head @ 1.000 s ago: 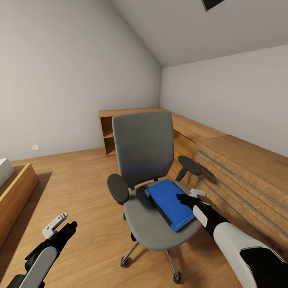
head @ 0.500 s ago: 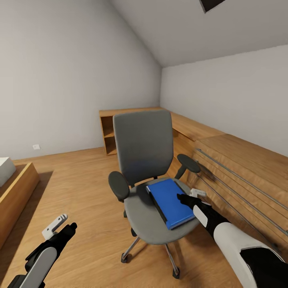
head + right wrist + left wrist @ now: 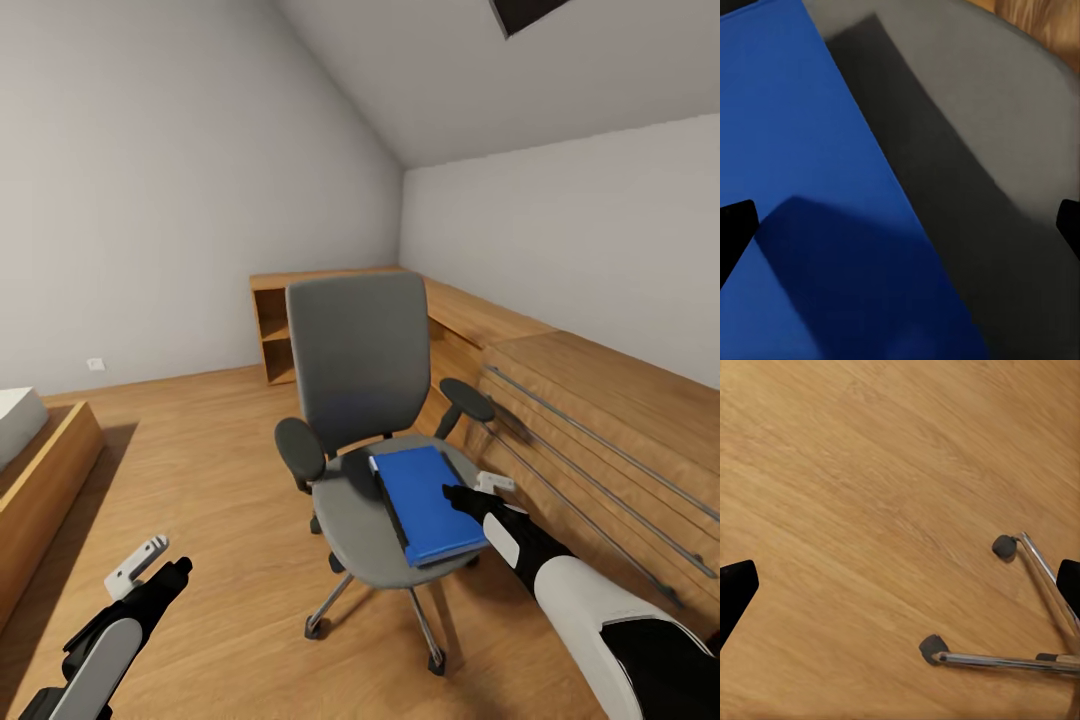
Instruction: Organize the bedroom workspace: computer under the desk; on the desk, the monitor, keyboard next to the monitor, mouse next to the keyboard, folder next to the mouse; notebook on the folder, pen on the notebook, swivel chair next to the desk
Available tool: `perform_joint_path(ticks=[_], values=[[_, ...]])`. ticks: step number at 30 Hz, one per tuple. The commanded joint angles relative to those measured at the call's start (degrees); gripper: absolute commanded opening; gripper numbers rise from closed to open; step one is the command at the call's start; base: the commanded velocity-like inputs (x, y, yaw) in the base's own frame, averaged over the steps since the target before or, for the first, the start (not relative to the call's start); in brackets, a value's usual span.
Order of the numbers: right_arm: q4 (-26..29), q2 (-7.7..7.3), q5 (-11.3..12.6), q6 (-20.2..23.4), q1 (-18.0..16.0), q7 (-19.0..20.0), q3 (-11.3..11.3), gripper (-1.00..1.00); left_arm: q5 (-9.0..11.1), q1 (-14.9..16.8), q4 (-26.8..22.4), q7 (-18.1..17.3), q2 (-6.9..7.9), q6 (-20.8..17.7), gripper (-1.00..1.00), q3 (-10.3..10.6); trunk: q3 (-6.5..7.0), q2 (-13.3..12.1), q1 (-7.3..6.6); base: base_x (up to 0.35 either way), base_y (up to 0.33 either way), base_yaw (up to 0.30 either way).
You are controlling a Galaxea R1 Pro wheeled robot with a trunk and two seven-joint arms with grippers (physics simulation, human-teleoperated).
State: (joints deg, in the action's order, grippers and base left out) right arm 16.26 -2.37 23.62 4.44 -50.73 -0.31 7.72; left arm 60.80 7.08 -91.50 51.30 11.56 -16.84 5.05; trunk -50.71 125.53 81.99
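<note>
head view: right gripper (image 3: 468, 493) (jaws wide, empty) over folder (image 3: 425, 503) on swivel chair (image 3: 362, 400).

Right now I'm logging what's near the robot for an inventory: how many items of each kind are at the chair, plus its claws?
Grey padded swivel chair: 1
Flat bright blue folder on the seat: 1
Robot claws, left claw and right claw: 2
Total: 4
</note>
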Motion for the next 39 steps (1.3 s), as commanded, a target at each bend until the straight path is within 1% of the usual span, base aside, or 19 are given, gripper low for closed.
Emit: perform_joint_path(ticks=[1,9,18,39], values=[[-1.85,-0.08,0.46,0.22,0.02,-0.13,0.54,1.00,0.20,0.04,-0.08,0.38,0.05,-0.21,1.00,0.06,-0.07,0.02,0.00,-0.014,0.000,0.000],[-1.87,-0.09,0.46,0.22,0.02,-0.13,0.54,1.00,0.24,0.04,-0.08,0.38,0.05,-0.21,1.00,0.05,-0.07,0.02,0.00,-0.191,0.000,0.000],[-1.93,-0.10,0.46,0.22,0.02,-0.13,0.54,1.00,0.12,0.04,-0.08,0.38,0.05,-0.13,1.00,0.05,-0.07,0.02,0.00,-0.030,0.000,0.000],[-1.88,-0.18,0.45,0.20,0.02,-0.13,0.54,1.00,0.11,0.04,-0.08,0.46,0.05,-0.12,1.00,0.05,3.70,-8.40,-4.62,0.000,0.000,0.000]])
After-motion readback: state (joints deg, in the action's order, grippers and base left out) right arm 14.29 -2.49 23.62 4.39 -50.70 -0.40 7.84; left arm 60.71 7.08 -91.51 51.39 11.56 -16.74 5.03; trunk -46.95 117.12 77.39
